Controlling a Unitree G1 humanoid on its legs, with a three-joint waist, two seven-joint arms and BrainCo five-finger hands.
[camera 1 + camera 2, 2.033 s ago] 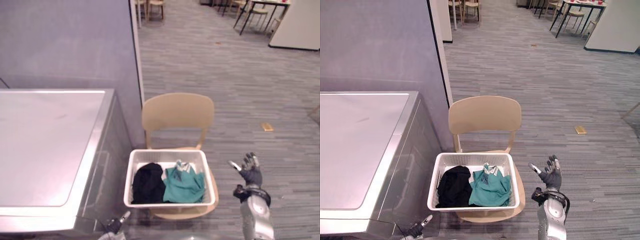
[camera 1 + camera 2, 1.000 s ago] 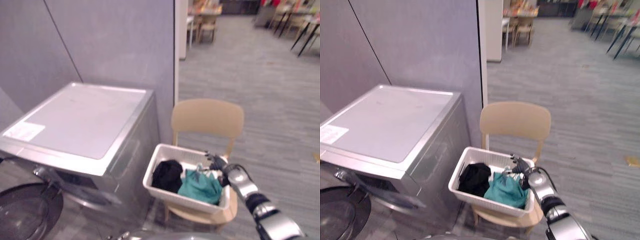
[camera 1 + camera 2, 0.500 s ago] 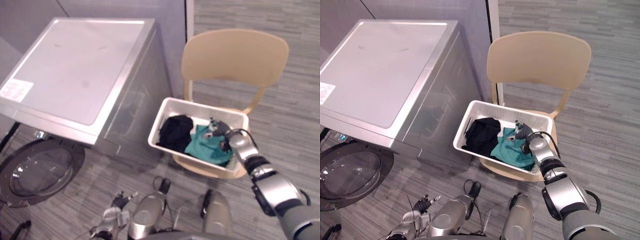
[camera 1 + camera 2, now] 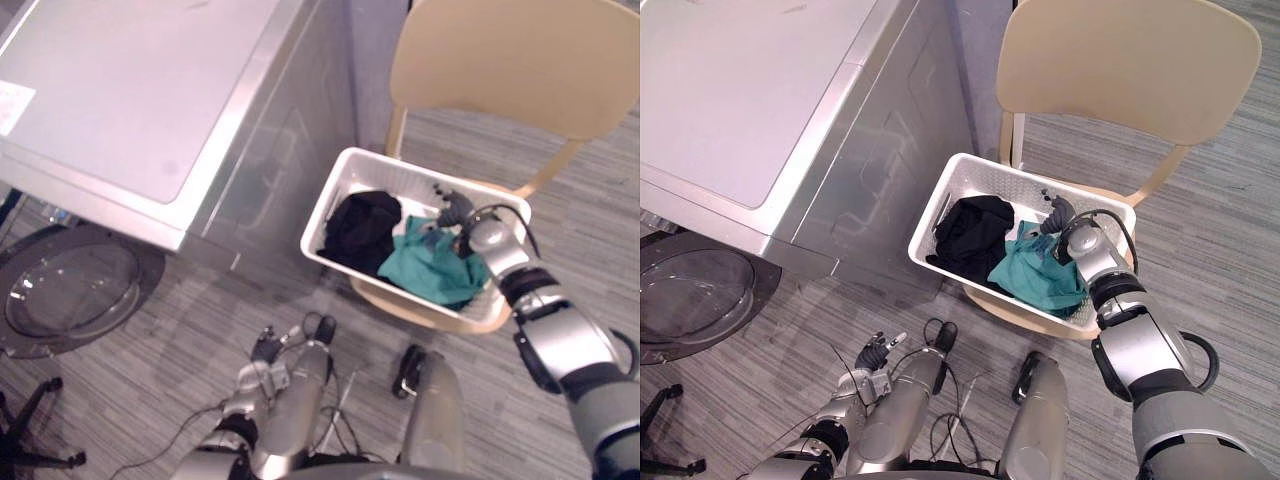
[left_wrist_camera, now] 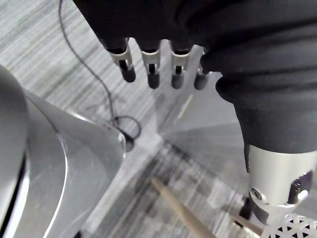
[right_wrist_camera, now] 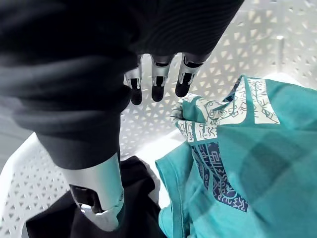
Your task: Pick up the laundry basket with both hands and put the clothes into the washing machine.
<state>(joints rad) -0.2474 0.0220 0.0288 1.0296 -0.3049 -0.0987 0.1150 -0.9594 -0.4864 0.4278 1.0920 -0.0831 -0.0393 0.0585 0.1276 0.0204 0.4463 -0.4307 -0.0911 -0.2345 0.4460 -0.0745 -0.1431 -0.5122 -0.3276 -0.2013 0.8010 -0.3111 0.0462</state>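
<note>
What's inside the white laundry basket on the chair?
The white perforated plastic laundry basket holds a black garment and a teal printed garment, side by side. The robot's right hand reaches in by the teal one, fingers straight. Anything beneath the clothes is covered.

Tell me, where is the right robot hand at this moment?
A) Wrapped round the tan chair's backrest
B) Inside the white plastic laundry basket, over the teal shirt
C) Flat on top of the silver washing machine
B: the right robot hand reaches into the white perforated plastic laundry basket, its fingers open just above the teal printed shirt.
</note>
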